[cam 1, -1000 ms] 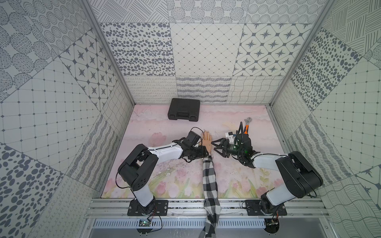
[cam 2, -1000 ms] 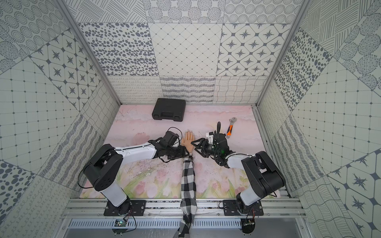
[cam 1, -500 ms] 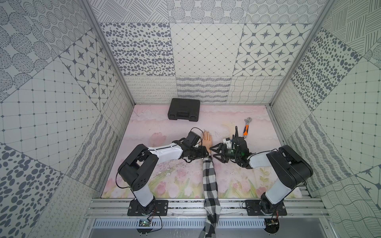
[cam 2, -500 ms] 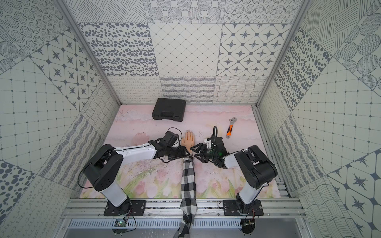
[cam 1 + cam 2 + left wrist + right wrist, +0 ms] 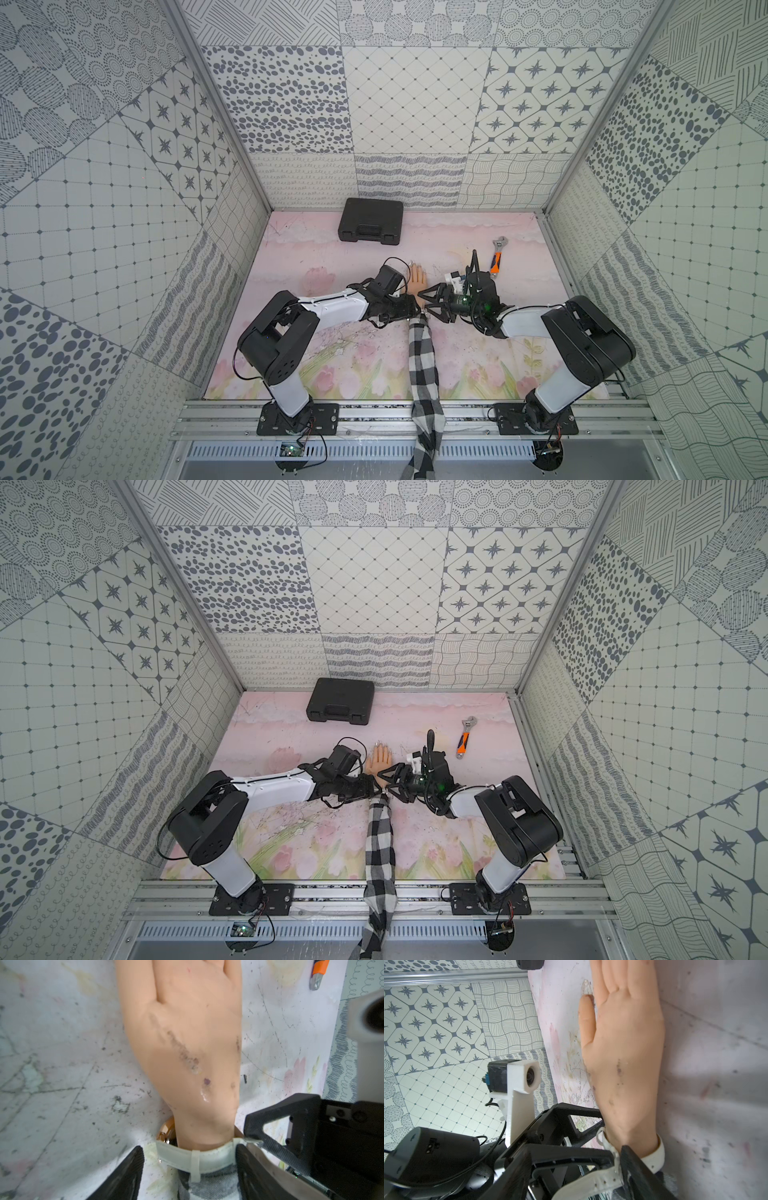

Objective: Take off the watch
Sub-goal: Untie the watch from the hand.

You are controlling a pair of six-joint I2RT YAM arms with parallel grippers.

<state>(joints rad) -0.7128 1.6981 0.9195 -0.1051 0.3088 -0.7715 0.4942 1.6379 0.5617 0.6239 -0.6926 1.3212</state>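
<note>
The watch sits on the wrist of a mannequin hand [image 5: 417,280] that lies flat with a checked sleeve [image 5: 422,365]. Its cream strap [image 5: 207,1159] rings the wrist and its gold-rimmed case [image 5: 166,1136] shows at the side; the dial is hidden. My left gripper [image 5: 189,1151] reaches in from the left, open, jaws framing the strap with table showing beside one pad. My right gripper [image 5: 576,1149] comes from the right, open. The strap's loose holed tail [image 5: 591,1184] stands off the wrist between its jaws. One right fingertip [image 5: 255,1138] touches the strap's end.
A black case [image 5: 371,221] lies at the back of the table. An orange-handled wrench [image 5: 497,257] lies far right of the hand. Patterned walls close three sides. The sleeve runs to the front rail. Both grippers crowd the wrist [image 5: 384,789].
My right gripper has moved left, up to the wrist, and its arm has folded lower. The left gripper and the hand have stayed in place.
</note>
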